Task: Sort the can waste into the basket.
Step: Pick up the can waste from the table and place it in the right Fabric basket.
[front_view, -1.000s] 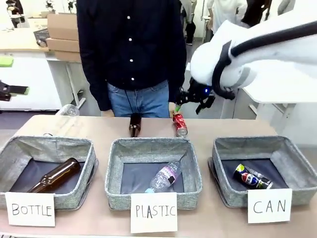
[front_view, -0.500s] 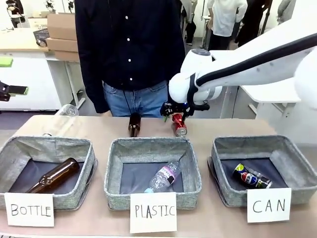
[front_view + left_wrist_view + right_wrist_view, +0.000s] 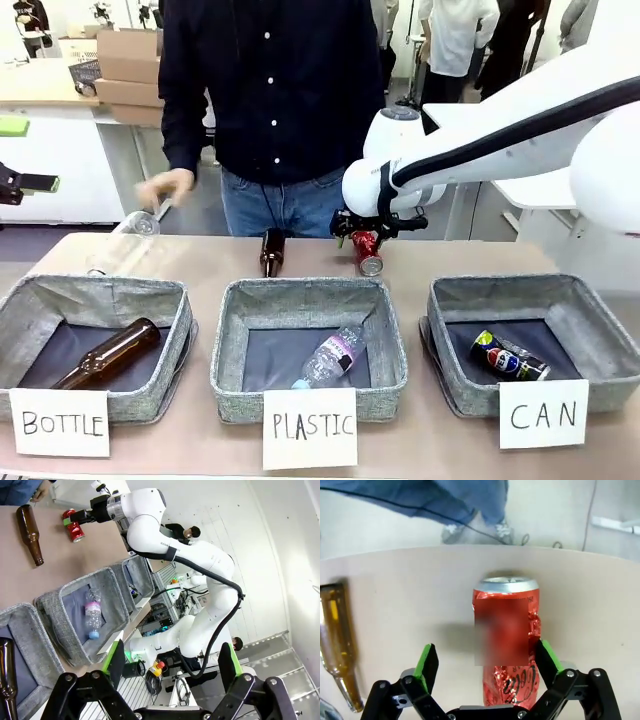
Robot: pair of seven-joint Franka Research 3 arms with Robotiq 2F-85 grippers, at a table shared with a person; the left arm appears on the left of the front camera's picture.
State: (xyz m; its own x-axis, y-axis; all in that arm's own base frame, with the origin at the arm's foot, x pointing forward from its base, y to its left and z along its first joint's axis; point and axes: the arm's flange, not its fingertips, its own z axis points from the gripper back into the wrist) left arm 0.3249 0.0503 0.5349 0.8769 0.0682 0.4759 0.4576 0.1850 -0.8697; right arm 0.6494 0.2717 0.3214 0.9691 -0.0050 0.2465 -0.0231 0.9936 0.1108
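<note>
Across the table point(image 3: 470, 258), in front of where the person point(image 3: 270, 90) stands, the right gripper point(image 3: 366, 236) is down over the red can point(image 3: 367, 252). The can lies on its side on the bare tabletop near the far edge, beyond the right-hand part of the middle basket. From the wrist, the jaws stand wide open with the dented can between the green pads point(image 3: 427, 663). One pad is just beside the can's side and the other is well apart from it, so nothing is gripped.

The blue can point(image 3: 509, 357) lies on the dark floor of the CAN basket point(image 3: 530, 287), at the robot's right end of a row of three grey baskets. Each basket has a white paper sign at its front. A brown bottle point(image 3: 271, 252) lies on the table near the red can, on the robot's left of it.

The PLASTIC basket point(image 3: 300, 288) in the middle holds a plastic bottle point(image 3: 330, 355). The BOTTLE basket point(image 3: 100, 288) holds a second brown bottle point(image 3: 110, 353).

At the far left corner, the person's hand point(image 3: 165, 187) reaches toward a clear bottle on the table.

The left gripper point(image 3: 171, 662) is held off the table, looking across at the other arm. Its jaws are spread wide with nothing between them.
</note>
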